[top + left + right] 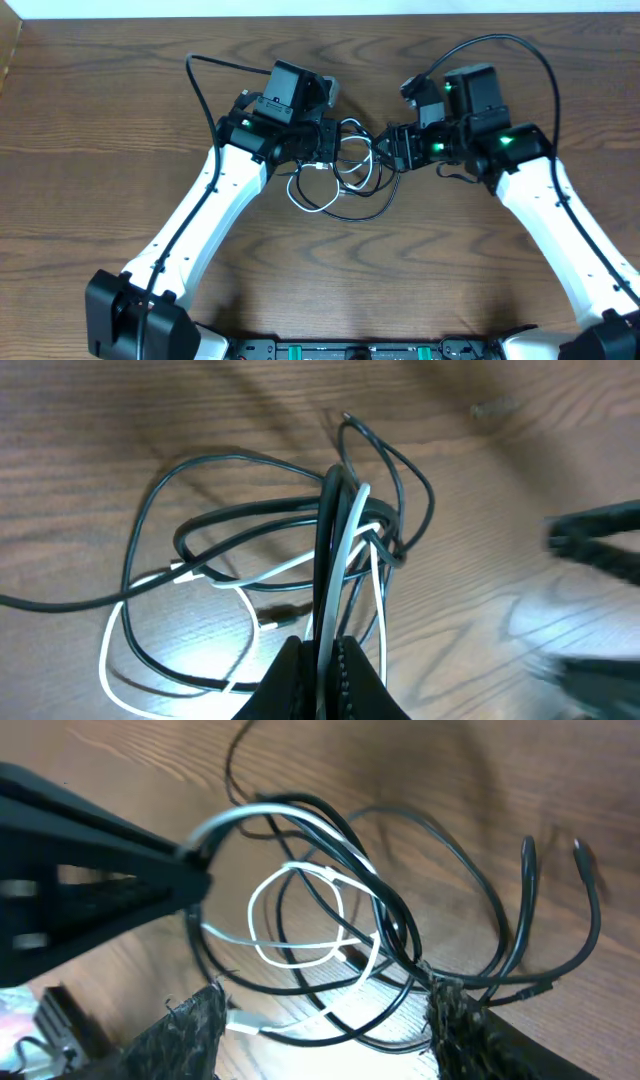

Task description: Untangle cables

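Wood table (100, 150) with both arms reaching in toward the middle, and the knot of cables (345, 180) lies right between them. From overhead you can see both claws, though the wrist housings cover the nearest edges of the knot.

The left claw (320, 670) sits on the left side of the knot, pinched tight on a bundle of strands, black ones plus the white cable (310, 870). The strands rise from the tips, so that part is lifted off the wood.

The right claw (325, 1030) is on the opposite side, with its fingers spread wide and black loops running between them. I can't tell whether either pad actually touches a strand. In the left wrist view it's just a dark blur.

Two black plug ends (528, 845) poke out past the knot's far edge. Which cord goes where in the crossings is impossible to follow.
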